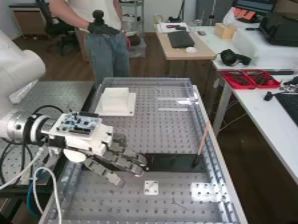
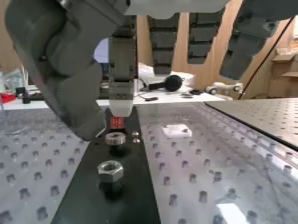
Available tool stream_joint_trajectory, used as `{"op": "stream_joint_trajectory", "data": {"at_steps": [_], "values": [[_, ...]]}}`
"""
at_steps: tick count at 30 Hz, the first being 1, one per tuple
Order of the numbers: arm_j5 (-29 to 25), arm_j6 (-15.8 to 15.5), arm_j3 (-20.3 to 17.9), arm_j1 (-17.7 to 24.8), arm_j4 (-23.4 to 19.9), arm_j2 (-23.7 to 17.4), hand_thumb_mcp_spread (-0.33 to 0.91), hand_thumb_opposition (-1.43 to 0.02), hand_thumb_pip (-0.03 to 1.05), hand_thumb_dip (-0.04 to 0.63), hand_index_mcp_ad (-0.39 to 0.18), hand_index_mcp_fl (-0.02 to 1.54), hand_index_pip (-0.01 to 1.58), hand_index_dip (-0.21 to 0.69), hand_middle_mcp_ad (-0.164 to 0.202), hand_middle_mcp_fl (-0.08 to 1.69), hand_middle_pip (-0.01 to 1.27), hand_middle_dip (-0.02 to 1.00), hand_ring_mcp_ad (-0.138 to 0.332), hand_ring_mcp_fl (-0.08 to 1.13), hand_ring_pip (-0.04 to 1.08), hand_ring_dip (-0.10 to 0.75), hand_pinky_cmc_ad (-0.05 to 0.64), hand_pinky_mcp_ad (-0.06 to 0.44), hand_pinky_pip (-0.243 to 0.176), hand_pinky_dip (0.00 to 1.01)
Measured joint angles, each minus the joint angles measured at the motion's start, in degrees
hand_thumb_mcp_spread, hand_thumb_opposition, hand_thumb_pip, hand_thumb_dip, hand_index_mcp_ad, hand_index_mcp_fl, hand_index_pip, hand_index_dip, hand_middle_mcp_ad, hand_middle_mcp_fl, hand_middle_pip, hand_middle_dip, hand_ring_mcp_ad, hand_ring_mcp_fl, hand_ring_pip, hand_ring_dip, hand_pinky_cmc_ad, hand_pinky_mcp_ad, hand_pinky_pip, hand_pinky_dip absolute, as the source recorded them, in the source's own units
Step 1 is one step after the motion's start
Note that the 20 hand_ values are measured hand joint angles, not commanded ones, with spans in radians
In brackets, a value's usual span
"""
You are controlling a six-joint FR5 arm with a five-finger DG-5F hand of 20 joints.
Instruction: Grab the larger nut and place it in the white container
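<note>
In the high view the hand [image 1: 120, 156] is at the left, its relaxed, open fingers reaching toward the left end of a black strip [image 1: 174, 163]. The white container [image 1: 116, 101] stands farther up the bench. In the wrist view the hand [image 2: 63, 75] hangs open, holding nothing. A hex nut [image 2: 110, 171] stands raised over the black strip [image 2: 106, 205]; a round, nut-like ring [image 2: 115, 138] lies beyond it, near the thumb and a fingertip. Two small metal pieces [image 2: 136, 137] sit beside the ring. The hex nut looks the larger.
A small white plate [image 1: 151, 188] lies on the perforated bench below the strip. A thin brown stick [image 1: 203, 142] leans near the bench's right rail [image 1: 215, 150]. Red trays [image 1: 249, 79] stand on the side table. A red block [image 2: 117, 123] sits on the strip.
</note>
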State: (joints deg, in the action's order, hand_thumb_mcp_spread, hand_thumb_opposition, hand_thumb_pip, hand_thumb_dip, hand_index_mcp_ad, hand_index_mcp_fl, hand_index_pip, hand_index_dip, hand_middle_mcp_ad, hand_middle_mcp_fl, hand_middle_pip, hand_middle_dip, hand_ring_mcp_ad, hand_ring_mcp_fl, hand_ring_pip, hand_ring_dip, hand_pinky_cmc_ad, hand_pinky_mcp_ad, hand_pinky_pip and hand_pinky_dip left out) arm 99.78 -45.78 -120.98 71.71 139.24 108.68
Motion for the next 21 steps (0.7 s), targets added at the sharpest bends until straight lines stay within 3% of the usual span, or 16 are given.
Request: {"op": "stream_joint_trajectory", "data": {"at_steps": [21], "values": [[0.14,-0.81,-1.06,-0.57,-1.46,1.62,0.33,-0.85,0.79,0.204,-0.145,0.01,1.54,0.284,0.082,0.02,0.13,0.25,0.155,0.01,0.10,0.112,0.347,0.309,-0.075,0.36]]}}
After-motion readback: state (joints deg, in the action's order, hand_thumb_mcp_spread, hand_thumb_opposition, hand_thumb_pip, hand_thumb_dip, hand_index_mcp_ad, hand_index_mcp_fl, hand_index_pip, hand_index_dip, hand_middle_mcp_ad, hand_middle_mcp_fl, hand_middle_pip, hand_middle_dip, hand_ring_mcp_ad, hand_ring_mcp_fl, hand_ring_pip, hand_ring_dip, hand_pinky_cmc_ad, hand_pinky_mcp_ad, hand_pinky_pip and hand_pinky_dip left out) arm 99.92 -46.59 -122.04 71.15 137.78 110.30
